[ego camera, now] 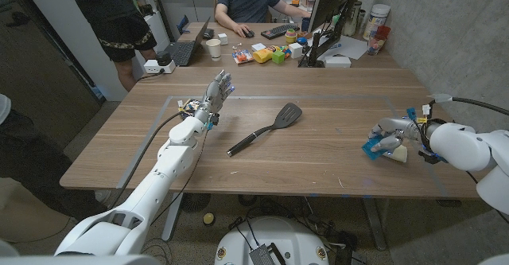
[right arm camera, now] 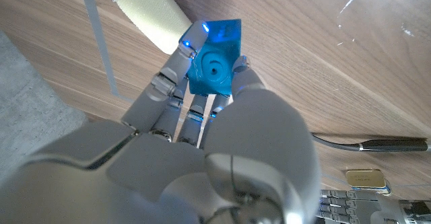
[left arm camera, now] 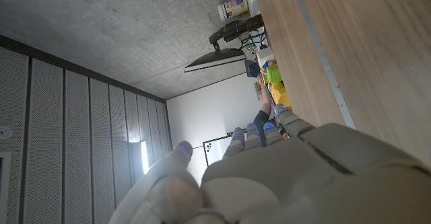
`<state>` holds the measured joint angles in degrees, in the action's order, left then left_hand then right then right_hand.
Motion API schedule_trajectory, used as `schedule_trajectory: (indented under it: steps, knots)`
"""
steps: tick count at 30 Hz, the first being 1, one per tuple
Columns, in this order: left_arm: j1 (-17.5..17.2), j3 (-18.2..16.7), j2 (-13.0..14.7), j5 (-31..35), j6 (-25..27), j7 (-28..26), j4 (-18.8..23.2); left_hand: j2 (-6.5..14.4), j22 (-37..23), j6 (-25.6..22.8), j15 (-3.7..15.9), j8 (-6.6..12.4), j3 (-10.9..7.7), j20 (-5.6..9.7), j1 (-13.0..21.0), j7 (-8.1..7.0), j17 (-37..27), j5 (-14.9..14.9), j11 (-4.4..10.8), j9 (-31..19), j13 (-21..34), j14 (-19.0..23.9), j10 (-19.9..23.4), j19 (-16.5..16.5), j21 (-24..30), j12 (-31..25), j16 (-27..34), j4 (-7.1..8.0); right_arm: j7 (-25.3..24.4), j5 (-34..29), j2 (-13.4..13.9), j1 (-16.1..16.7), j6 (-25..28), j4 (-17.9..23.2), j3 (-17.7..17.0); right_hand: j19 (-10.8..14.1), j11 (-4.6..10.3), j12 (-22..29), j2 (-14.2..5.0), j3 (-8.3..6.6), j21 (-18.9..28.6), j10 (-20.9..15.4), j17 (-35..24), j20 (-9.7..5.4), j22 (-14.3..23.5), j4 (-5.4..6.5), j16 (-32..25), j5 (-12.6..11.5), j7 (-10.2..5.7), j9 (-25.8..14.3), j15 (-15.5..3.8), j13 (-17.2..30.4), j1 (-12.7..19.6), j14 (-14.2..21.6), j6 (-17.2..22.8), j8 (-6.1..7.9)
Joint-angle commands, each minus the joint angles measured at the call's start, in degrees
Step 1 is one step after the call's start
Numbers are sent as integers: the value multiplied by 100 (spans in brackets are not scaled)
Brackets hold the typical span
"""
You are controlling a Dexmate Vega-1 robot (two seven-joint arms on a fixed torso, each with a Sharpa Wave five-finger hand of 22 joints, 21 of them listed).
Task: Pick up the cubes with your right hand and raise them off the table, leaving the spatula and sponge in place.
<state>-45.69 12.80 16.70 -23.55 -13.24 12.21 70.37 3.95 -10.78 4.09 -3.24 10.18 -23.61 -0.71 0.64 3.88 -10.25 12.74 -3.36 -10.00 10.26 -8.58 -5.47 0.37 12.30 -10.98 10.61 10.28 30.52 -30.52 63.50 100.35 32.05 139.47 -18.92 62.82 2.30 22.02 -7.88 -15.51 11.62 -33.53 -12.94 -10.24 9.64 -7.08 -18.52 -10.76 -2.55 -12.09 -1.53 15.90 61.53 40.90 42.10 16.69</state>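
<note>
Between the right hand's (right arm camera: 202, 116) fingers (right arm camera: 176, 66) and thumb sits a blue cube (right arm camera: 214, 57), pinched on opposite sides; the round recess on its face points back along the hand toward the wrist camera. Task says cubes, plural; one block is visible in the hand, and whether more sit behind it cannot be told. Just past the fingertips lies the pale sponge (right arm camera: 149, 17), close to the cube but seemingly apart from it, so the pinch looks placed to take the cube without dragging the sponge. Head view gives the same right hand (ego camera: 391, 138) low over the table (ego camera: 334, 98) near its right edge, blue showing at the fingers (ego camera: 374, 146), cream sponge (ego camera: 398, 155) just beside. Lift height unclear: head view cannot settle whether the cube is off the wood; the wrist view suggests some clearance. Judgement: grasp made, raise barely begun.

Well away toward the table centre, the black spatula (ego camera: 266, 128) lies untouched. Left hand (ego camera: 218, 88) stands raised, fingers spread, holding nothing; its wrist view (left arm camera: 269, 177) confirms bare fingers against ceiling and wall.
</note>
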Motion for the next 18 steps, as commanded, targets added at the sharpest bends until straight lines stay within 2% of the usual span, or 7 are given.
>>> schedule_trajectory:
  steps: [1, 7, 11, 18]
  knots:
    - [-10, -15, -38, 9, -44, -51, -80, 488, -27, 28, 5, 29, 24, -24, -34, -6, -15, 29, 15, -11, 30, -49, -47, -23, 29, -23, 16, 18, 291, -354, -499, -84, -232, 169, -301, 106, -26, 45, -26, -41, 29, -80, -5, -5, 5, 48, 32, -26, 217, -21, -936, 50, -22, 385, 280, 23]
    - [2, -16, -63, 20, -61, -67, -106, 488, -27, 31, 7, 28, 30, -20, -33, -3, -15, 31, 17, -10, 30, -49, -46, -25, 28, -23, 16, 17, 259, -502, -908, -31, -530, 296, -604, 160, -46, 79, -34, -57, 41, -150, 7, -6, 6, 30, 37, -29, 240, -20, -940, 74, 9, 481, 321, 12]
    - [28, -13, -83, 19, -76, -54, -136, 488, -27, 32, 4, 29, 33, -21, -33, 0, -15, 32, 21, -10, 30, -47, -47, -25, 28, -23, 17, 17, 359, -640, -1049, -94, -563, 353, -662, 165, -60, 85, -16, -37, 36, -158, 7, -23, 7, 44, 40, -23, 247, -18, -959, 91, -18, 532, 334, -1]
    - [37, -9, -110, 35, -92, -72, -143, 487, -27, 32, 14, 29, 40, -32, -33, -5, -15, 34, 17, -10, 30, -46, -44, -26, 27, -24, 18, 17, 382, -701, -1322, -193, -919, 373, -810, 209, -106, 113, -19, -35, 42, -225, 14, -3, 8, 47, 42, -29, 248, -16, -965, 118, -18, 644, 371, -18]
